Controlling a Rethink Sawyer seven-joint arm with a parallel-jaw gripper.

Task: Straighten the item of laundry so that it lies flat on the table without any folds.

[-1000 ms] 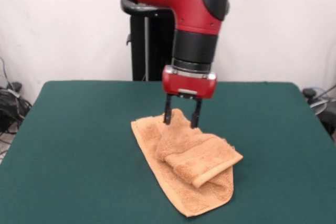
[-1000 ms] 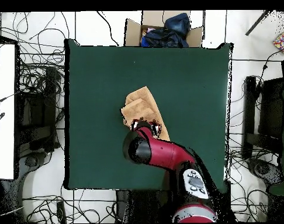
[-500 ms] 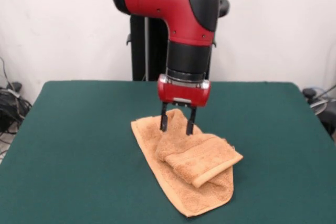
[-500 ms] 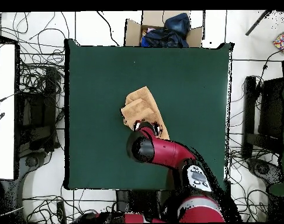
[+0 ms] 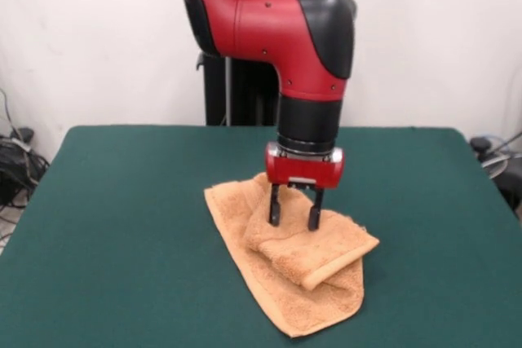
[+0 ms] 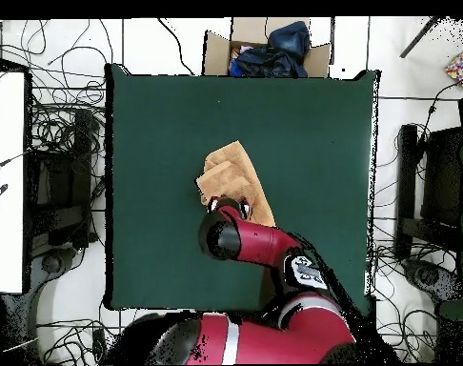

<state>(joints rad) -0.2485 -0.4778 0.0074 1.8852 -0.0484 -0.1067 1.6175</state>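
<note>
The peach terry towel (image 5: 285, 279) lies crumpled and folded over itself on the dark green table (image 5: 122, 226), near the middle. A thick folded flap (image 5: 326, 246) rests on top of the lower layer. My gripper (image 5: 294, 216) hangs straight down over the towel's upper fold, its two black fingers (image 5: 275, 205) open and spread, tips at the cloth surface. In the overhead view the towel (image 6: 228, 170) shows just beyond the arm, and the gripper (image 6: 229, 203) is mostly hidden under the arm's wrist.
The robot's pedestal (image 5: 236, 79) stands behind the table's far edge. A cardboard box with dark cloth (image 6: 264, 50) sits beyond the table in the overhead view. Cables lie on the floor around the table (image 6: 64, 143).
The gripper has moved lower and slightly to the robot's left over the towel, from the far peak toward the folded flap. The arm's upper links have swung round. The towel has barely changed.
</note>
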